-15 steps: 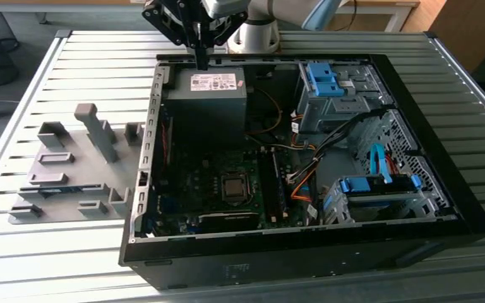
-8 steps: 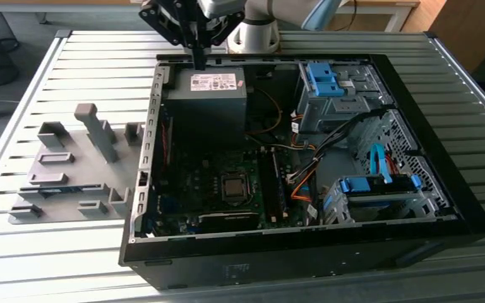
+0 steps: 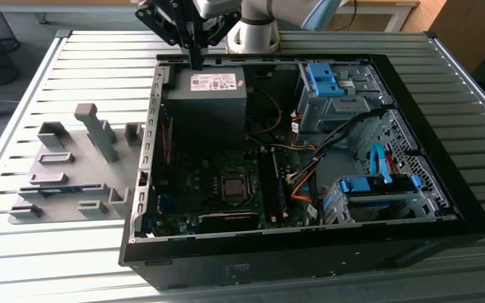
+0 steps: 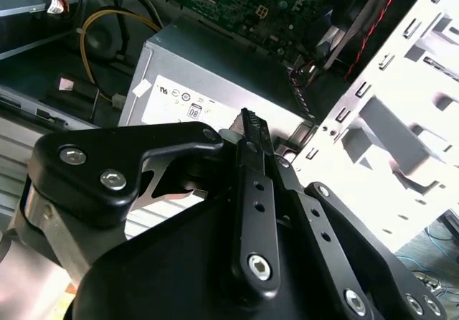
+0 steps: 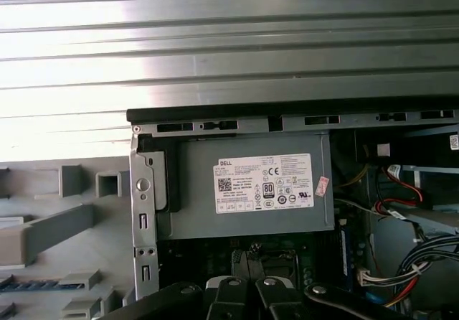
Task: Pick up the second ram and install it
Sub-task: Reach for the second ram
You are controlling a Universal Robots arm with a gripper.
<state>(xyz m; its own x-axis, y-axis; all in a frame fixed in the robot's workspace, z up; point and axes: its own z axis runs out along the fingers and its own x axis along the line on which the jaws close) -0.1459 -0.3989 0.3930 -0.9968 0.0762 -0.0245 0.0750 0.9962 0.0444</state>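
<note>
Hovering over the power supply [image 3: 204, 104], the tool [image 4: 251, 126] sits closed in both wrist views.

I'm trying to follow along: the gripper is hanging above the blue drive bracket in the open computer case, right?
Not quite. The gripper is hanging above the grey power supply with the white label, not the blue bracket, in the open computer case. The exterior view shows this.
</note>
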